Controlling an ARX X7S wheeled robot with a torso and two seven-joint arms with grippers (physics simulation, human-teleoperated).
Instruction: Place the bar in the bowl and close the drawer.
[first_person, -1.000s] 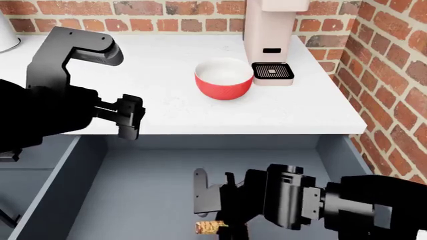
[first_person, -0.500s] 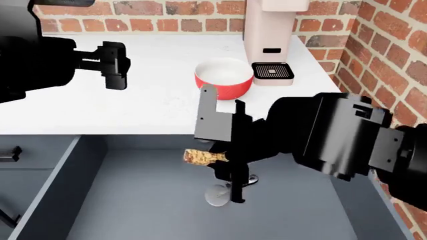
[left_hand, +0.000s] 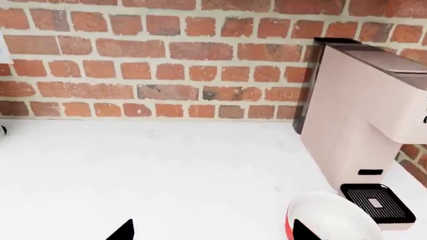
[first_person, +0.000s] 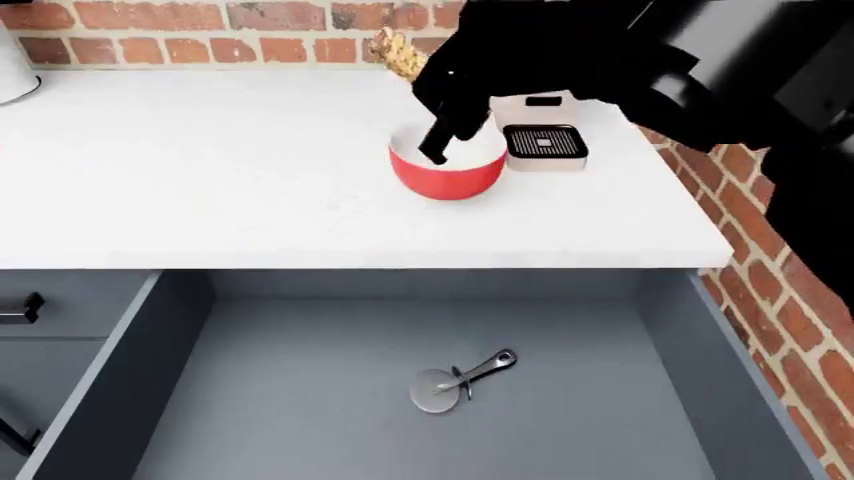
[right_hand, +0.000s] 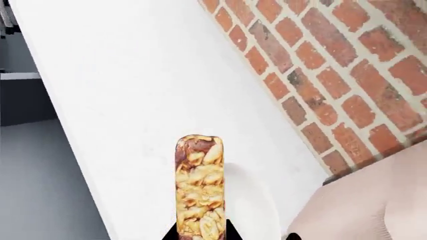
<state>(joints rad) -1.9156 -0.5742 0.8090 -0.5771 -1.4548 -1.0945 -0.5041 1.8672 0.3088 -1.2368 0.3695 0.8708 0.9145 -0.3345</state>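
The bar (first_person: 396, 51) is tan and grainy. My right gripper (first_person: 416, 68) is shut on its end and holds it high over the white counter, just behind and left of the bowl (first_person: 449, 172), which is red outside and white inside. In the right wrist view the bar (right_hand: 199, 186) sticks out from between the jaws of the right gripper (right_hand: 199, 236). The slate-blue drawer (first_person: 267, 400) stands open below the counter. My left gripper (left_hand: 212, 233) is open and empty above the counter, with the bowl (left_hand: 330, 218) by one fingertip. It is out of the head view.
A silver round-headed utensil (first_person: 454, 382) lies in the drawer. A pink coffee machine (first_person: 542, 140) stands right of the bowl against the brick wall; it also shows in the left wrist view (left_hand: 360, 125). A white object (first_person: 11, 60) sits far left. A brick side wall (first_person: 787, 280) bounds the right.
My right gripper has lifted the bar out of the drawer and up over the counter beside the bowl. My left arm has risen out of the head view.
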